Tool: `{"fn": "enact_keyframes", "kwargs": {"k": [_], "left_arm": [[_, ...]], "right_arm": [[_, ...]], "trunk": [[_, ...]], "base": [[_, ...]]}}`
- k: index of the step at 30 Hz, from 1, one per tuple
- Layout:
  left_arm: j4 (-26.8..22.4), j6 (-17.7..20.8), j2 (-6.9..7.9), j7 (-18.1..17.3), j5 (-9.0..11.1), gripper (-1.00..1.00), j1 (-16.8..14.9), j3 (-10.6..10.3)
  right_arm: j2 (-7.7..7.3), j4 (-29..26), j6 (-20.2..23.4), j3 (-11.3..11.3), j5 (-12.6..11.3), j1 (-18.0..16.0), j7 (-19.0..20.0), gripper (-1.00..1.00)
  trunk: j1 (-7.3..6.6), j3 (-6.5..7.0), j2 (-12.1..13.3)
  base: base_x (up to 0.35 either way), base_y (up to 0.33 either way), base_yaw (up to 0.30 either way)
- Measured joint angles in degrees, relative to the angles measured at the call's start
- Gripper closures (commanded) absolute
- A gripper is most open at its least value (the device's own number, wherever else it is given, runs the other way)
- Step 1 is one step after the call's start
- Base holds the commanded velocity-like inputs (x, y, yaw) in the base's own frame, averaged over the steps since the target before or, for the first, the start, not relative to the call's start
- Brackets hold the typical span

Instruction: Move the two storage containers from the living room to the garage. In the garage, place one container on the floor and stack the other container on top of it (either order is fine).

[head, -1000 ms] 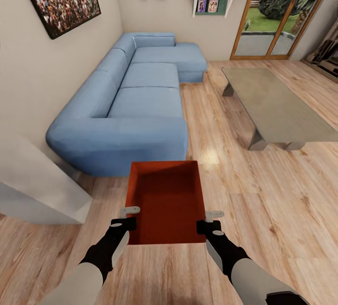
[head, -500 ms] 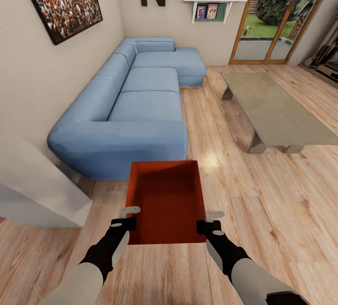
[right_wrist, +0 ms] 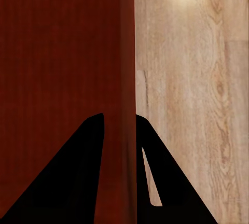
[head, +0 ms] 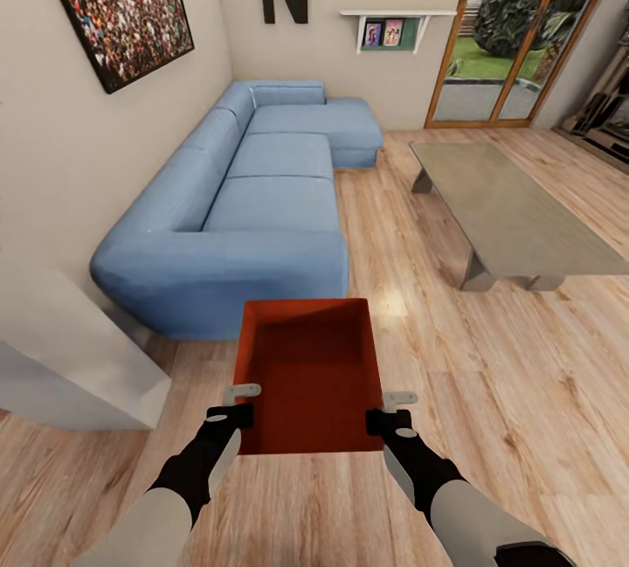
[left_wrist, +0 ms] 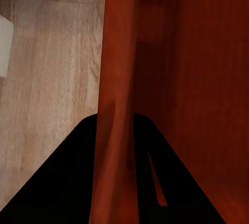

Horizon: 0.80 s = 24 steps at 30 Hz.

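Note:
In the head view an orange-red storage container [head: 310,375] hangs level in front of me above the living room's wood-plank floor [head: 489,392]. My left gripper [head: 239,404] is shut on its left wall and my right gripper [head: 390,408] is shut on its right wall, both near the end closest to me. The left wrist view has the container wall [left_wrist: 116,73] pinched by the left gripper [left_wrist: 115,125]. The right wrist view has the ribbed container [right_wrist: 62,53] with its wall clamped by the right gripper [right_wrist: 120,123].
A light-blue sectional sofa [head: 253,200] stands just beyond the container, along the left wall. A low grey table [head: 515,217] sits to the right. A pale slanted block [head: 70,357] juts in at the near left. Glass doors [head: 498,51] are at the back right.
The whole picture has shifted: sofa, table and wall art sit a little lower, so the camera has moved. Both grippers and the container hold the same place.

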Motion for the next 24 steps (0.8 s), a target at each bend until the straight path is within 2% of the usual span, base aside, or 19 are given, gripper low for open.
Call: {"fn": "enact_keyframes", "kwargs": {"k": [24], "left_arm": [[0.0, -0.05, 0.01, -0.05, -0.02, 1.0, -0.01, 0.04]], "right_arm": [[0.0, -0.06, 0.0, 0.07, -0.02, 0.0, -0.05, 1.0]], "trunk": [[0.0, 2.22, 0.0]], "base": [[0.0, 0.0, 0.0]]}}
